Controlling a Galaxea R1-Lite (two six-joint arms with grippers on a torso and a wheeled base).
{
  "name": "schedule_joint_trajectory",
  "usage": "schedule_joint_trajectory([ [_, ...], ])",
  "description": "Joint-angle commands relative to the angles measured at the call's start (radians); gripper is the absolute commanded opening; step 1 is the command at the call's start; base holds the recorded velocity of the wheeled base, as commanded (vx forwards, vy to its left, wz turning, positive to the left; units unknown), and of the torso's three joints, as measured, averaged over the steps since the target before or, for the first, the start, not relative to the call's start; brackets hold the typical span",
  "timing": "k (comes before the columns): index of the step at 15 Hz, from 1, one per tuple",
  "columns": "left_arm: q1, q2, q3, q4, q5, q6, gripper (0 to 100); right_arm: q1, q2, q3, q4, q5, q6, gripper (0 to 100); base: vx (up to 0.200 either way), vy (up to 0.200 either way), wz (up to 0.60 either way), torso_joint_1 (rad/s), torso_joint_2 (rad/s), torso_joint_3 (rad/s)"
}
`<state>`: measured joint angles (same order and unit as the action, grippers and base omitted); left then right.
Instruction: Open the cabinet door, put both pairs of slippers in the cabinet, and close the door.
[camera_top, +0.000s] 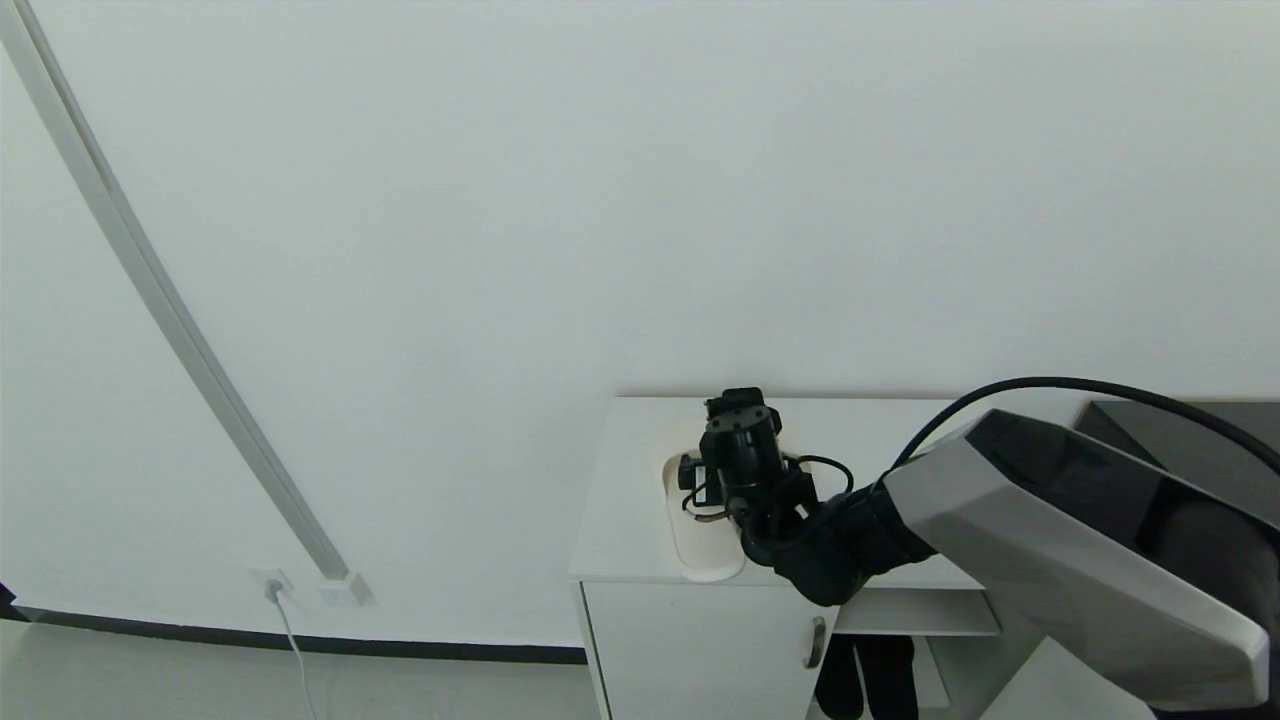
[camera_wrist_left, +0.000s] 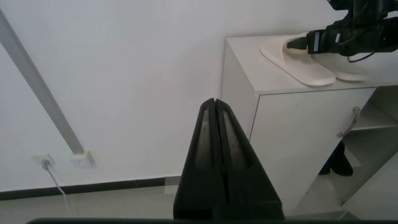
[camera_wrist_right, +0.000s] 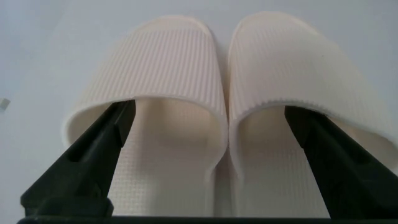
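On top of the cabinet (camera_top: 630, 500) the cream slippers (camera_wrist_right: 168, 62) lie side by side. The right tool (camera_wrist_right: 210, 109) gapes wide, one finger inside each, clasping nothing. Light, soft foam likely: pinch both adjoining straps (camera_wrist_right: 205, 74) together. The left tool (camera_wrist_left: 215, 124), beside the cabinet, is closed, empty.

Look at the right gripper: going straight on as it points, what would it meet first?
Most likely the cream slippers on the cabinet: the open right gripper points at their straps, a finger at each slipper's mouth. Depth is unclear.

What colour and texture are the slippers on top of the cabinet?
Cream slippers, finely ribbed straps; clearest in the right wrist view.
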<state>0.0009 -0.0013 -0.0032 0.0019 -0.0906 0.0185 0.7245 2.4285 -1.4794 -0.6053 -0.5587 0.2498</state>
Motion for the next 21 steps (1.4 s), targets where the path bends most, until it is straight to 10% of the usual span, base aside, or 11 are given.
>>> schedule_joint_trajectory([
  [1,0.001,0.001,0.000,0.001,0.000,0.000,0,-0.002,0.024,-0.022,0.001,0.000,0.000,100,0.000,0.000,0.00,0.000,0.00,0.000],
  [2,0.001,0.001,0.000,0.000,0.000,0.000,0,-0.003,0.026,-0.024,0.001,0.000,0.000,100,0.000,0.000,0.00,0.000,0.00,0.000],
  [3,0.001,0.001,0.000,0.000,0.000,0.000,0,-0.005,0.030,-0.024,-0.001,0.000,0.000,0,0.000,0.000,0.00,0.000,0.00,0.000],
  [14,0.001,0.001,0.000,0.000,0.000,-0.002,0,0.000,-0.083,0.042,-0.005,0.002,0.003,0,0.000,0.000,0.00,0.000,0.00,0.000],
  [21,0.001,0.001,0.000,0.000,0.000,0.000,0,0.004,-0.477,0.484,-0.128,0.203,-0.069,0,0.000,0.000,0.00,0.000,0.00,0.000],
])
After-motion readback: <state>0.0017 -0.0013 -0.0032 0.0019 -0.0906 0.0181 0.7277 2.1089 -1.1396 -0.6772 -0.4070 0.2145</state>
